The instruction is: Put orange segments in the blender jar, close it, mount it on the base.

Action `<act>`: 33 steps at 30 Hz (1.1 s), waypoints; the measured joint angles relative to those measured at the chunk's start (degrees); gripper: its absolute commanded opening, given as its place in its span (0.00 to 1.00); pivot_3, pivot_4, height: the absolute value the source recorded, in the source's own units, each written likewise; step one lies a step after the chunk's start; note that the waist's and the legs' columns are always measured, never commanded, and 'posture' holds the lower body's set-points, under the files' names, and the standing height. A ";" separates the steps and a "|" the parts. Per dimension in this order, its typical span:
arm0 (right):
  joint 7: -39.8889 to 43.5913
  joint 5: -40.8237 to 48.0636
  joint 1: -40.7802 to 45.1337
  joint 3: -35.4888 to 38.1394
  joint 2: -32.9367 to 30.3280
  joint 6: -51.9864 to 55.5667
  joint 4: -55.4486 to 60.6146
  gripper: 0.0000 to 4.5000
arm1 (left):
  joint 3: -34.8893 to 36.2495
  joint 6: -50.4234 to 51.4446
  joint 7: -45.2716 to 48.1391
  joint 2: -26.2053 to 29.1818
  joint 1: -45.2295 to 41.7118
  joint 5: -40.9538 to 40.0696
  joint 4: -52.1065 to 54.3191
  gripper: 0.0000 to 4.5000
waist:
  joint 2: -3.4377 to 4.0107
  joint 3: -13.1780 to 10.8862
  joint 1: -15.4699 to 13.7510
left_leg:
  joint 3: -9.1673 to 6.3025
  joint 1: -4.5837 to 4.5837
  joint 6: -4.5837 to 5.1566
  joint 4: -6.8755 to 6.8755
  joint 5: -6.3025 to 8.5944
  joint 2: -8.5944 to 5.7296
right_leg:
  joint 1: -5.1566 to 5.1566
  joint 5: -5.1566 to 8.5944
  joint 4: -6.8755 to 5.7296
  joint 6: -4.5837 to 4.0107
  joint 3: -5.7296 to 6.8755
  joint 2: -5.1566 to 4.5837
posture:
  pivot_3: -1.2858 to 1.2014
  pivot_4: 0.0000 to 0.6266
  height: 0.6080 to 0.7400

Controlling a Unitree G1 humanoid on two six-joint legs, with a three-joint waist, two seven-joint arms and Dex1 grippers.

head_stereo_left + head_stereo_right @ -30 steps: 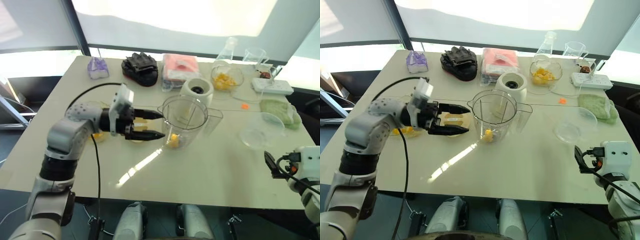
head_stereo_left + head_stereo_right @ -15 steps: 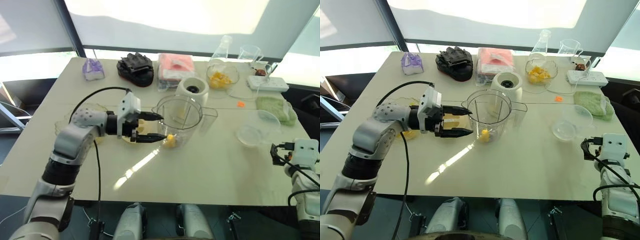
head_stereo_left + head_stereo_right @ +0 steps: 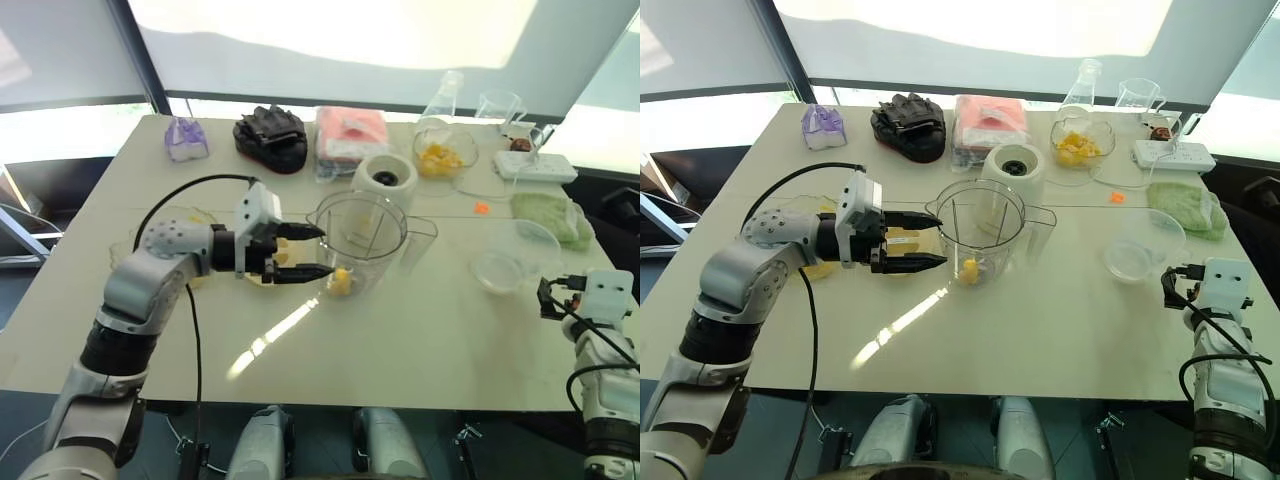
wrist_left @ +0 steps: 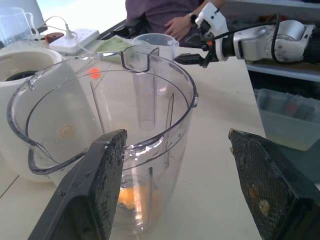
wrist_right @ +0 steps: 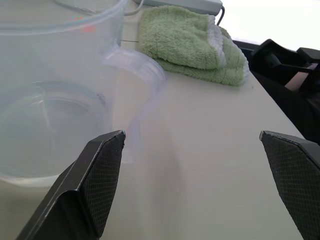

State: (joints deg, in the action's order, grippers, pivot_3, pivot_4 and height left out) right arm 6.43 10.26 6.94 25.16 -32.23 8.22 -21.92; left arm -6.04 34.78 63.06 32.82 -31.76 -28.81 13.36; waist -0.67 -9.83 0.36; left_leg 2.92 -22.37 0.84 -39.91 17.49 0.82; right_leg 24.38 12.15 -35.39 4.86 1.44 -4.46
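Observation:
The clear blender jar (image 3: 360, 240) stands upright mid-table with an orange segment (image 3: 343, 282) at its bottom. My left gripper (image 3: 325, 251) is open beside the jar's left wall, nothing between its fingers (image 4: 95, 190). Behind the jar stands the white blender base (image 3: 388, 180). Further back, a glass bowl (image 3: 440, 158) holds more orange segments. A clear jug stands at the right. My right gripper (image 3: 546, 297) is open near the table's right edge, just short of the jug (image 5: 55, 115).
Along the back lie a purple item (image 3: 183, 138), a black bundle (image 3: 272, 135), a pink pack (image 3: 350, 135), a flask (image 3: 448, 95) and a beaker (image 3: 497, 105). A power strip (image 3: 535, 165) and green towel (image 3: 550, 215) sit at the right. A person's hand (image 4: 180, 25) shows beyond the table.
The camera has shifted. My right gripper has come down and forward toward the clear jug. My left gripper stays open beside the jar.

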 measured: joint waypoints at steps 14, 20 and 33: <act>0.04 -2.19 9.62 -2.26 -0.15 -8.23 -15.86 1.00 | 2.66 3.79 3.29 8.44 -1.43 -6.39 3.66 0.75 | 0.07 -0.07 0.79 | 0.03 -0.01 0.00 0.04 0.00 0.01 | 0.02 0.00 0.04 0.01 -0.03 0.01 | 0.52 0.24 1.00; -0.18 -2.56 12.19 -2.64 -0.14 -10.68 -19.97 1.00 | 4.88 4.37 3.54 12.04 -2.12 -7.44 4.61 0.75 | 0.06 -0.08 0.85 | 0.03 -0.01 0.00 0.05 0.00 0.01 | 0.03 0.00 0.05 0.01 -0.04 0.02 | 0.52 0.24 1.00; 0.34 -2.11 15.49 -3.36 -0.06 -14.82 -24.71 0.02 | 5.10 3.83 3.16 14.21 0.74 -6.99 5.11 0.76 | 0.12 -0.13 0.65 | 0.06 -0.03 0.00 0.06 0.00 0.00 | 0.03 0.01 0.11 0.02 -0.08 0.00 | 0.52 0.24 1.00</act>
State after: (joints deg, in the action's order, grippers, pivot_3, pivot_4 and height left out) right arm 6.77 8.15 22.43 21.80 -32.30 -6.60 -46.62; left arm -0.94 38.61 66.22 47.03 -31.02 -35.80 18.47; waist -0.55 -9.96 1.00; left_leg 2.98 -22.39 0.84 -39.86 17.49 0.82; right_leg 24.41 12.16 -35.27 4.88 1.37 -4.45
